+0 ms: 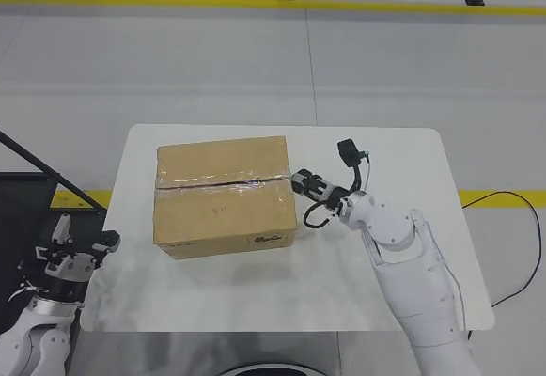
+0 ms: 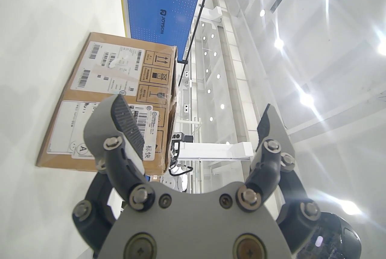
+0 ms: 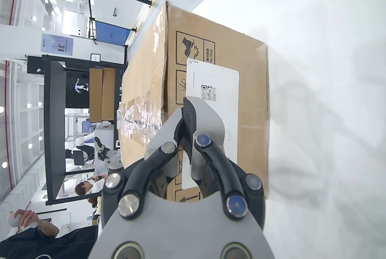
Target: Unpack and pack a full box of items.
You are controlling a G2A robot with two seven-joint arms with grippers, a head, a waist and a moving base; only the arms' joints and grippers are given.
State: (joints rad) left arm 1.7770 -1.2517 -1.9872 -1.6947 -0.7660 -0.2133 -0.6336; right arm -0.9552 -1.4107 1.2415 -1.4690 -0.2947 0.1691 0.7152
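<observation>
Toward 10 o'clock of the white table's (image 1: 385,282) middle: the cardboard box (image 1: 224,195), flaps shut, flat on the tabletop. Along the top seam, from 9 to 3 o'clock, a strip of clear tape (image 1: 221,181), wrinkled and shiny. White printed labels (image 3: 229,85) stuck on the side face at 3 o'clock, and more on the face at 9 o'clock.

At the box's 3 o'clock edge, right at the end of the taped seam: the right gripper (image 1: 299,181), fingers pressed together, tips up against the box's upper rim. Cannot tell whether any tape is caught between the pads.

Well apart from the box, at its 8 o'clock and by the table's 9 o'clock edge: the left gripper (image 1: 85,240), fingers spread wide, holding nothing, pointed toward 12 o'clock and tilted upward, past the box.

Beyond the table at 3 o'clock, a yellow floor line (image 1: 517,197).
</observation>
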